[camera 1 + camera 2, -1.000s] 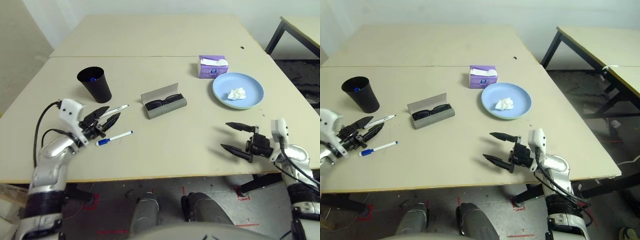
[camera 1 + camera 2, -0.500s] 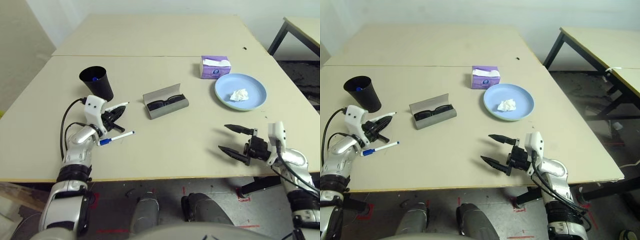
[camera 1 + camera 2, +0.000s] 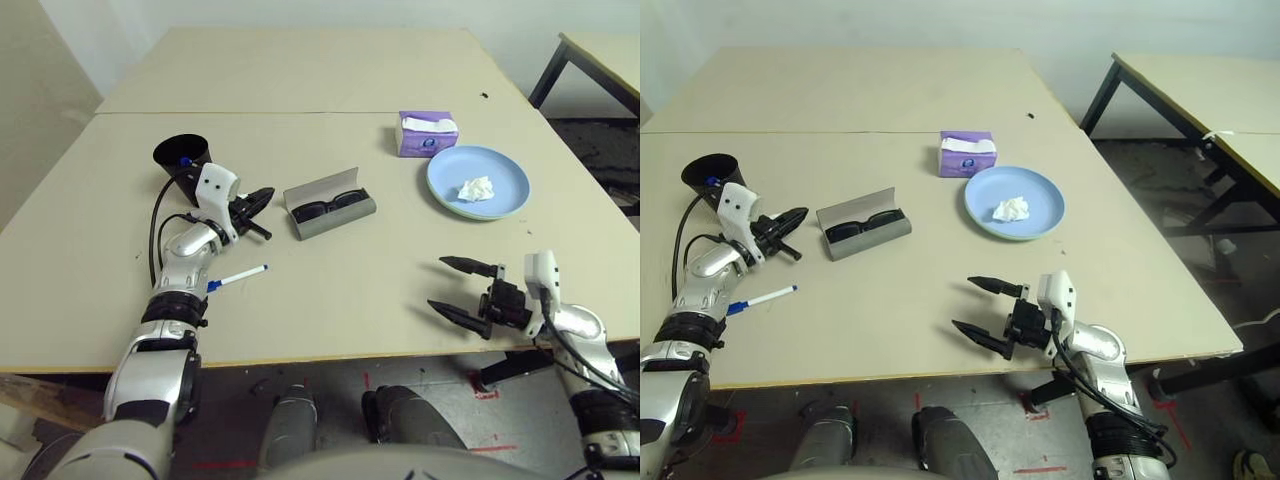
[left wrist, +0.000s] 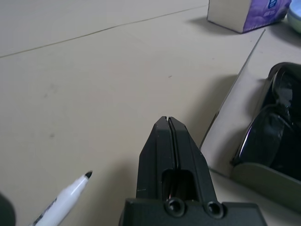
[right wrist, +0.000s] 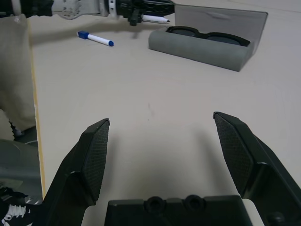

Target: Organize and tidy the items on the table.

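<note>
Plainly, the left pincer (image 3: 264,195) is pressed fully shut, its two black fingers meeting along a hairline seam, hanging just beside the open end of the grey glasses case (image 3: 330,208). The black-tipped marker (image 5: 155,19) lies right under those fingers, pointing towards the case. Nothing sits between the fingertips, and I cannot tell whether the pen is caught lower down or merely lying against them. The step in hand looks like collecting this marker for the black cup (image 3: 180,160), which stands beyond the pincer on the side away from the case and already shows something blue inside. If the pen is not held, the next move calls for opening, dropping astride the barrel and closing again; a thin round barrel rolls easily on a smooth counter (image 3: 330,90).

The right pincer (image 3: 438,283) is spread wide and empty, well apart from the case on its near right.

The case is a matte, felt-like trough with a raised lid, and the glossy black sunglasses (image 3: 324,208) sit in it. The blue-capped marker (image 3: 237,277), slick white plastic, lies nearer the counter's front edge than the case, to its left. To the case's far right sits a shallow round blue plate (image 3: 500,165) holding a soft crumpled tissue (image 3: 474,187), with a purple tissue box (image 3: 427,132) just behind it.
</note>
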